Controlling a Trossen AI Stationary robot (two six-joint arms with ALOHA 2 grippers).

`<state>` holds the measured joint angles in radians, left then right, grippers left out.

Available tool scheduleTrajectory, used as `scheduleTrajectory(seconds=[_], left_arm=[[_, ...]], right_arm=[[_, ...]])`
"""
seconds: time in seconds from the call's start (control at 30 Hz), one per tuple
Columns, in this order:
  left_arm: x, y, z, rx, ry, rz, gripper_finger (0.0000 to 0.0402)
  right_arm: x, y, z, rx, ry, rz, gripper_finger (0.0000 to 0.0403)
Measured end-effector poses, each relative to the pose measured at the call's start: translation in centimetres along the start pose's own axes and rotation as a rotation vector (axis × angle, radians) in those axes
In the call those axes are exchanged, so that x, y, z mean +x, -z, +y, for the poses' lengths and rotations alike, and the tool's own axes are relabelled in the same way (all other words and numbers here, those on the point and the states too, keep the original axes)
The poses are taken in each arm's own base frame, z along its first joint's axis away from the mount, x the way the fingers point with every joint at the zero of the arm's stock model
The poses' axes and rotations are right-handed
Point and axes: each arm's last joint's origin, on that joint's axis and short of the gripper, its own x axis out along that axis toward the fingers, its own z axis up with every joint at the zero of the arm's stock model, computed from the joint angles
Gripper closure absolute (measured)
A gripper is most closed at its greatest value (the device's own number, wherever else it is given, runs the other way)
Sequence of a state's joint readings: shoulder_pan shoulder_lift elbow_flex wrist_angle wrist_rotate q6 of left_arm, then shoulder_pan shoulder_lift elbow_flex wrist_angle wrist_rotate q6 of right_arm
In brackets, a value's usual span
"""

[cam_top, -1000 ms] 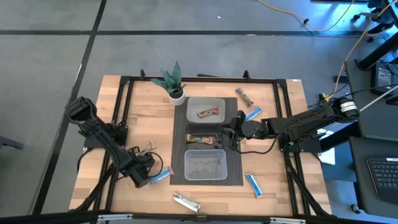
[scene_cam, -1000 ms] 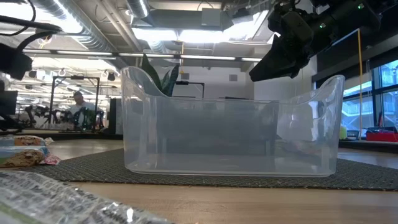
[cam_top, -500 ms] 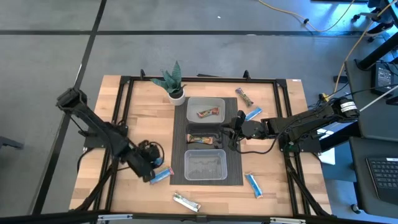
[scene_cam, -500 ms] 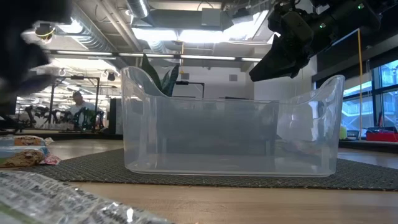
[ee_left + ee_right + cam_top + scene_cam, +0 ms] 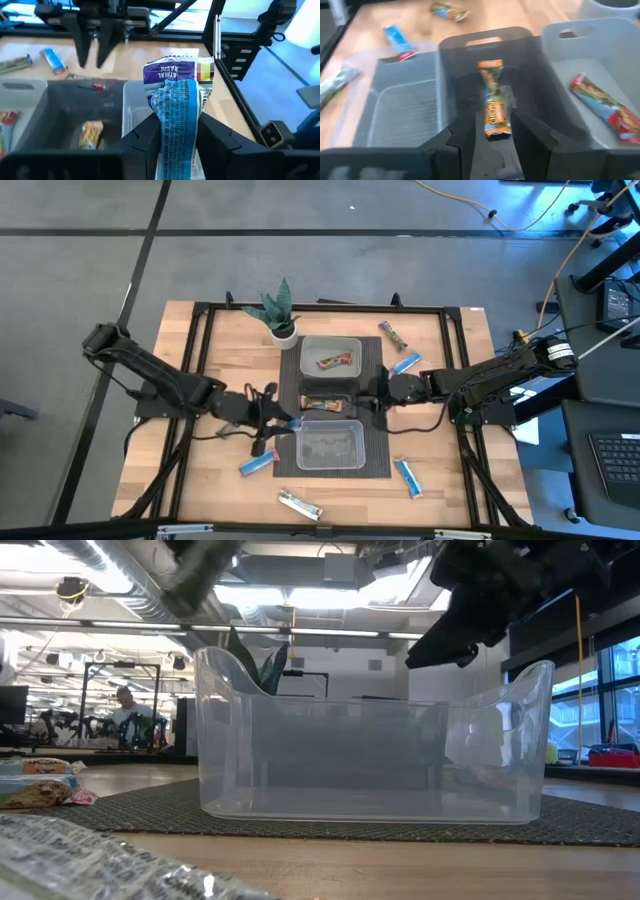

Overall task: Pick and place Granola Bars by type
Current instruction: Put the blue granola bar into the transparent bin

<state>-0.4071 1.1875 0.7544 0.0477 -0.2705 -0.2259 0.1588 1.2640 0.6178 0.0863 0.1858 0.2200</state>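
A blue granola bar [image 5: 175, 107] is being pinched tight in the left gripper [image 5: 175, 131], up in the air beside the left edge of the near clear bin [image 5: 331, 446]. The right gripper [image 5: 492, 131] is hanging over the middle dark bin [image 5: 485, 80], empty, with a yellow-gold bar [image 5: 495, 110] lying in the bin below its fingers. Another blue bar [image 5: 257, 463] is lying on the wooden table [image 5: 190, 470], near the left.
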Motion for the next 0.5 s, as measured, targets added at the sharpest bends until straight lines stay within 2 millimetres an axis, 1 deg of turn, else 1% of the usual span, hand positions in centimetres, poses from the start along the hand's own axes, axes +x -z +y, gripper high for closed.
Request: scheduleTrajectory(seconds=[0.17,0.33,0.5], left_arm=[[2.2,-1.0,1.4,-0.001,-0.03,0.077,0.0298],[4.9,-1.9,2.0,0.033,-0.04,0.193,0.0298],[7.6,-2.1,1.8,0.033,-0.003,0.253,0.0298]], right_arm=[[0.0,0.0,0.0,-0.026,-0.018,0.004,0.0276],[-0.2,-1.1,-0.6,0.078,0.001,-0.013,0.0276],[-0.6,-2.3,-0.9,0.173,0.079,0.034,0.0276]])
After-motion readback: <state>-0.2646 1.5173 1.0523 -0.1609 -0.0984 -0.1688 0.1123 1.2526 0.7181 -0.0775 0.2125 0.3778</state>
